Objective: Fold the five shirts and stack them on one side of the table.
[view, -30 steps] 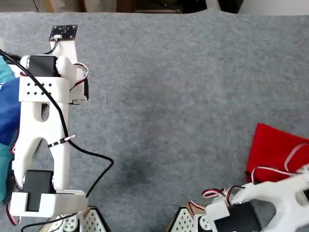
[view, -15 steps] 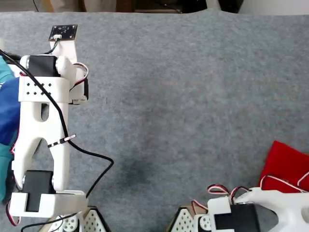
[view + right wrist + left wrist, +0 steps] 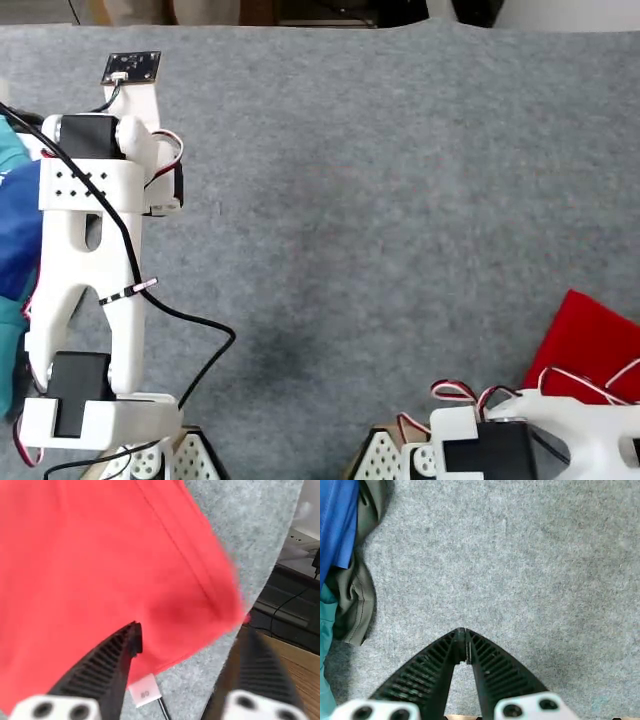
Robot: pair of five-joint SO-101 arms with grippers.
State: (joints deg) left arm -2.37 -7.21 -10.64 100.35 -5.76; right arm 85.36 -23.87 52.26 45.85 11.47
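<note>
One red shirt (image 3: 590,335) lies at the near right corner of the surface (image 3: 400,200) under the wide-spread right fingers (image 3: 115,660), the left fingers (image 3: 430,670) pressed together and empty beside the left pile (image 3: 12,235), so the step seems to be letting it go, and next they must move away from it.

Nothing can be read with certainty. In the right wrist view a small white tag (image 3: 145,691) is seen on the end of a black cable beside the red shirt (image 3: 75,570). Two faint grey characters are printed on it, but they are too blurred to be made out. In the high view a small black board (image 3: 131,67) is carried at the far end of the left arm (image 3: 90,230). A few pale marks are seen on it, too small to be told as letters or numbers
</note>
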